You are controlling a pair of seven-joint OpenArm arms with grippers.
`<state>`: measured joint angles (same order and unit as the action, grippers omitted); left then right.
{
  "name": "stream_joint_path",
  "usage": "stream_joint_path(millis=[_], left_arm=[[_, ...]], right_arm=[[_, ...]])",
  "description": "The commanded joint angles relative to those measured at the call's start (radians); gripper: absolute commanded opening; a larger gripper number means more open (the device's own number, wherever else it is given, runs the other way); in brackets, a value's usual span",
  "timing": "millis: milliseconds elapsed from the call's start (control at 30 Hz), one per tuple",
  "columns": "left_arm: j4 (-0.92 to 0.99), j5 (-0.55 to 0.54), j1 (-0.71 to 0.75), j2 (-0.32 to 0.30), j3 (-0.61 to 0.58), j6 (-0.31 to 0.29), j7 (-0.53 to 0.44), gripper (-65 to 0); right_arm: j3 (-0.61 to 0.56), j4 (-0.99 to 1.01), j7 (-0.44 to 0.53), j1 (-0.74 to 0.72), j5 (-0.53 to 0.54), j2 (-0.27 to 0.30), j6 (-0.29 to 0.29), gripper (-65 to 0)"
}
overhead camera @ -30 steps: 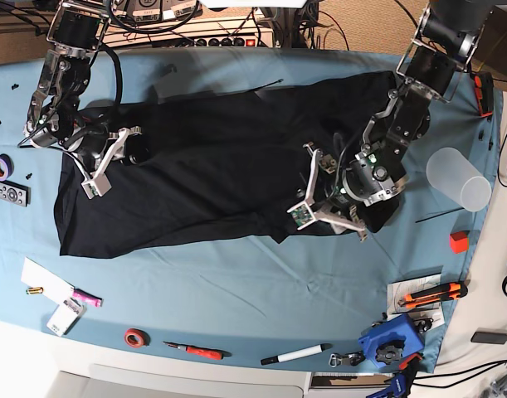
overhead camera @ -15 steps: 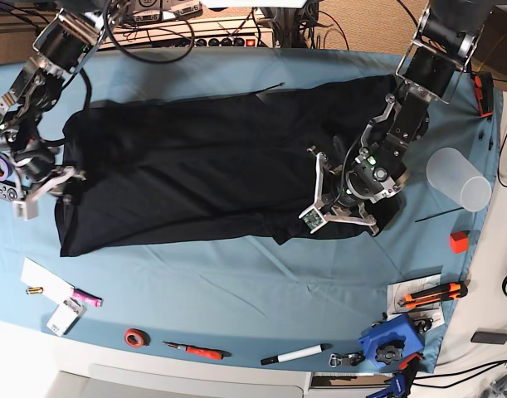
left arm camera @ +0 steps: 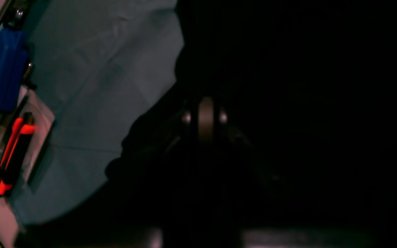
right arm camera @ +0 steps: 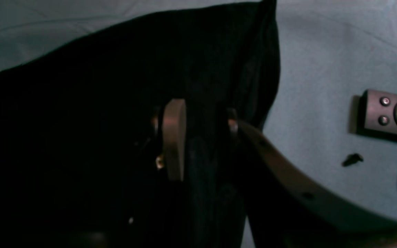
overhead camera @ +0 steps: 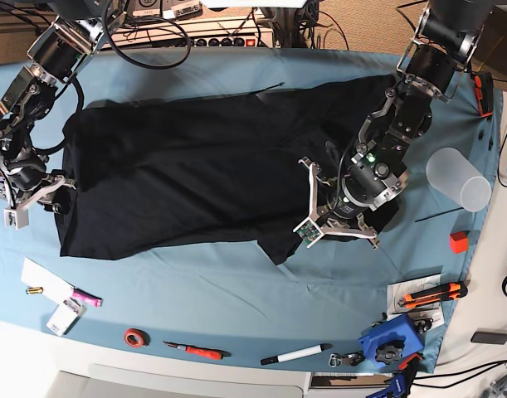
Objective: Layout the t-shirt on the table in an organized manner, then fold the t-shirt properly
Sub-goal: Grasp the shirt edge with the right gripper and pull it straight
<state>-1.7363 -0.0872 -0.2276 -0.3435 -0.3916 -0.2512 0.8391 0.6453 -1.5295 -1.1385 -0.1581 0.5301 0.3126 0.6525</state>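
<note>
right claw is part open over the t-shirt edge, a remote off to its side; left claw sits on black cloth, grip too dark to tell.

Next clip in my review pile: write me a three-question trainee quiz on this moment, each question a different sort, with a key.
1. True or false: the t-shirt lies spread flat across the table, with no sunburst print in view.
2. Multiple choice: which item sits on the light blue cloth beside the right end effector in the right wrist view? A) grey remote control B) a red mug C) a pair of scissors
3. Fill in: in the base view, the translucent ____ lies on its side near the left end effector.

Key: 1 true; 2 A; 3 cup. The right end effector is part open over the t-shirt; the left wrist view is too dark to tell the left one's state.
</note>
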Motion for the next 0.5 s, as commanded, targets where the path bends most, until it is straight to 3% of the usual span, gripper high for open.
stream_joint_path(millis=[0, 67, 100, 167, 333, 467], left_arm=[[-0.016, 0.006, -0.022, -0.003, 0.006, 0.008, -0.004, -65.0], [-0.016, 0.006, -0.022, -0.003, 0.006, 0.008, 0.007, -65.0], [-0.016, 0.006, -0.021, -0.003, 0.006, 0.008, 0.008, -65.0], [-0.016, 0.006, -0.022, -0.003, 0.006, 0.008, 0.01, -65.0], [-0.016, 0.005, -0.021, -0.003, 0.006, 0.008, 0.008, -65.0], [-0.016, 0.005, -0.021, -0.003, 0.006, 0.008, 0.007, -65.0]], right_arm=[[0.005, -0.013, 0.06, -0.023, 0.002, 0.028, 0.003, -48.9], [0.005, -0.013, 0.127, -0.027, -0.067, 0.036, -0.043, -48.9], [0.004, -0.013, 0.134, -0.037, -0.119, 0.04, -0.089, -48.9], [0.0, -0.012, 0.13, -0.058, -0.2, 0.054, -0.125, -48.9], [-0.031, 0.077, 0.183, -0.131, -0.211, 0.115, -0.126, -48.9], [-0.096, 0.342, 0.266, -0.248, -0.225, 0.169, -0.126, -48.9]])
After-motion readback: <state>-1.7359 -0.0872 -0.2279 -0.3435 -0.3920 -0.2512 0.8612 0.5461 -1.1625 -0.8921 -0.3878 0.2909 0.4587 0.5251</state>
